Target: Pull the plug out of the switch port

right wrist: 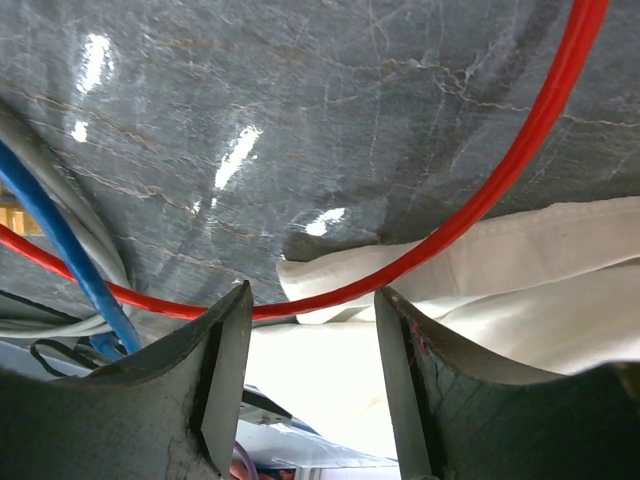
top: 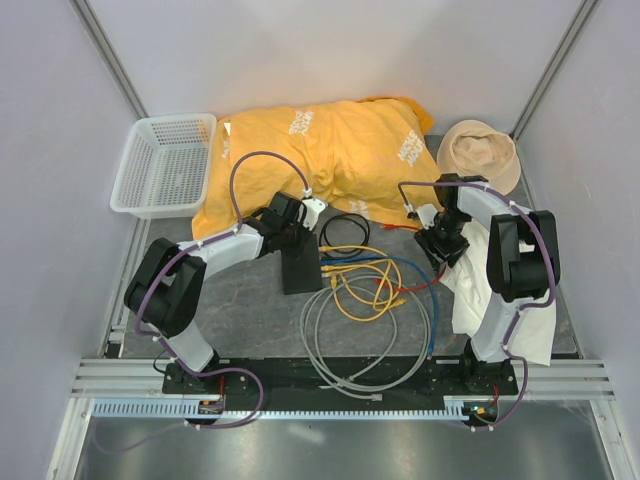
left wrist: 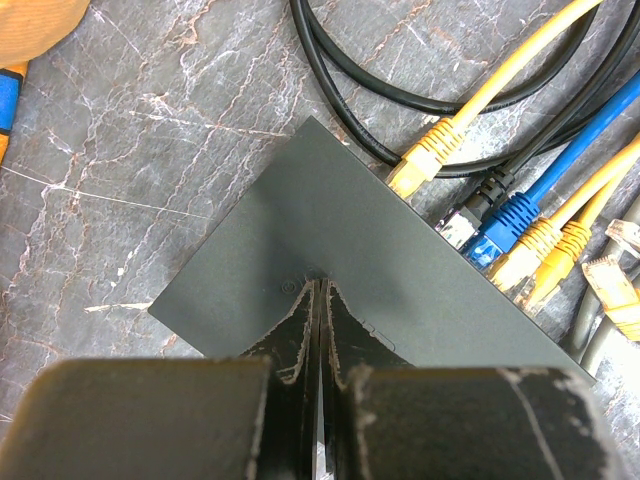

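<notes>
the left gripper is clenched, its two black fingers pressed together with nothing between them, their tips resting on the lid of the flat dark grey network switch. i read this as a hold-down, so the box will not slide when a plug is tugged. just beyond the tips, along the switch's far edge, runs a row of plugs: a yellow plug, a black-booted plug, a blue plug and a pair of further yellow plugs, all at the ports.

the right gripper is released, jaws apart. a thin red cable curves across just past its fingertips, over a crumpled white cloth on the grey marbled table. nothing is clamped; it is probably lining up on that cable.

only the left wrist view shows the ports up close. no red plug shows there, so i cannot tell where the red cable ends. only the overhead view shows the arms flanking the tangle, the loose grey cable coils nearest the bases, and farther back an orange-yellow garment, a white plastic basket and a beige bucket hat.
</notes>
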